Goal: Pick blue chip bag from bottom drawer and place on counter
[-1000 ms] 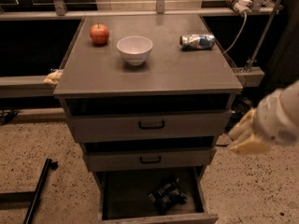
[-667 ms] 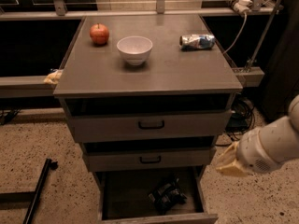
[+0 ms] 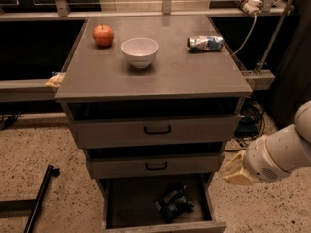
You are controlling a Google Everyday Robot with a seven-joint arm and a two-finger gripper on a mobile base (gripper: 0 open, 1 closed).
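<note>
**Hand lower and nearer the bottom drawer; bag not yet gripped**

Since the earlier frames the arm has dropped and swung in toward the cabinet. The hand was beside the top drawer a second ago and now sits to the right of the middle drawer, just off the cabinet's right edge. It is above the front right corner of the bottom drawer. Nothing else has shifted.

- Hand: tan tip on a white rounded forearm entering from the right edge. It is clear of the cabinet and carries nothing visible. Cannot tell whether it is spread or pressed together.
- Bottom drawer: pulled open, dark interior.
- Blue chip bag: lies crumpled on the drawer floor, right of centre and toward the front. It looks dark in the shadow. It is down and to the left of the hand, apart from it.
- Top drawer and middle drawer: closed or nearly so, each with a black handle.
- Table: grey top of the cabinet.
  - A red apple at back left.
  - A white bowl near the middle, upright.
  - A crushed silvery-blue can-like item at back right, on its side.
  - All three stand well apart from one another.
- Surroundings:
  - A speckled floor.
  - A black bar lying at lower left.
  - A white power strip at upper right.
</note>
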